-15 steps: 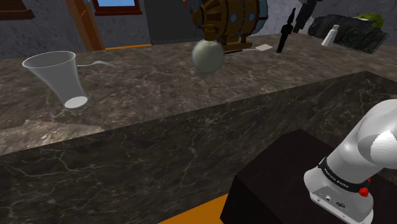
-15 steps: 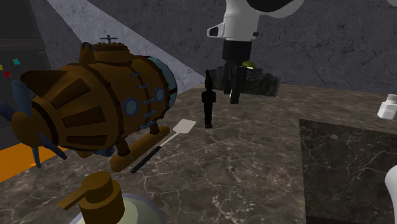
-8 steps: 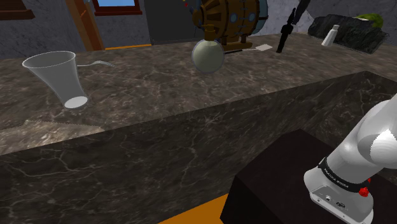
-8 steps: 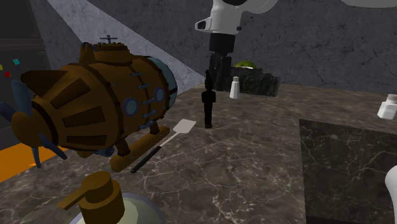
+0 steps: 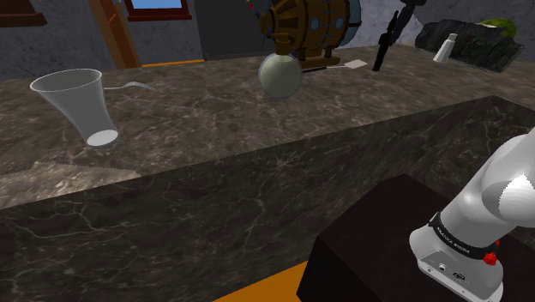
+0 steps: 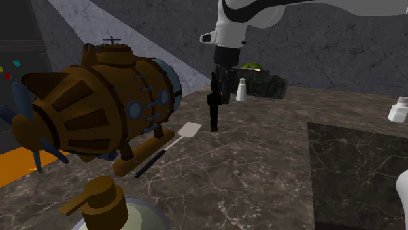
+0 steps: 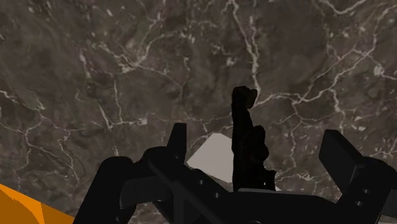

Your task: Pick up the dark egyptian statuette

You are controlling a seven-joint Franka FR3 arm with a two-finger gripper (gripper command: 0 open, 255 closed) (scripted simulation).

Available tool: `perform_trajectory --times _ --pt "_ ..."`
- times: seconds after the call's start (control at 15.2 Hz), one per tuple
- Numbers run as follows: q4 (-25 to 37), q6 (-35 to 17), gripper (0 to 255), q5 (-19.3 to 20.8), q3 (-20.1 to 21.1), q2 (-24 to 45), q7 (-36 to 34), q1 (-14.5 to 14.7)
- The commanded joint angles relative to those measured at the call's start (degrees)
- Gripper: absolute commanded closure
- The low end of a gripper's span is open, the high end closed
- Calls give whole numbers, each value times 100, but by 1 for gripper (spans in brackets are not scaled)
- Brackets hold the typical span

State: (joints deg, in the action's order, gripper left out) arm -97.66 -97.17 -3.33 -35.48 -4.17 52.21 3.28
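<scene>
gripper over the dark statuette, jaws spread, nothing grasped.
i see the statuette [image 6: 212,108] standing upright on the dark veined marble counter [image 6: 261,176], just beside the white blade of a spatula [image 6: 187,132] and near a brown submarine model [image 6: 98,104]. the gripper [image 6: 224,85] hangs at its head and shoulders. in the wrist view the fingers [image 7: 177,137] stand wide either side of it, not touching. my guess is it's thin, stiff and light with a small base, so it tips easily and is maybe slick. i'd clamp the torso, below the head. the counter looks hard, flat and polished. behind it there's a grey wall, a white shaker [image 6: 241,90], a dark rocky lump [image 6: 268,85] and orange floor [image 6: 13,163].
</scene>
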Motion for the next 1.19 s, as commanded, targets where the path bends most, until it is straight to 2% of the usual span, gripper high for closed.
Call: perform_trajectory --times 0.0,0.59,1.12 --pt "-33 -28 255 4 4 -9 -4 2" --pt "-43 -40 255 3 1 -7 2 0" --pt "761 617 255 -103 -43 178 30 -20"
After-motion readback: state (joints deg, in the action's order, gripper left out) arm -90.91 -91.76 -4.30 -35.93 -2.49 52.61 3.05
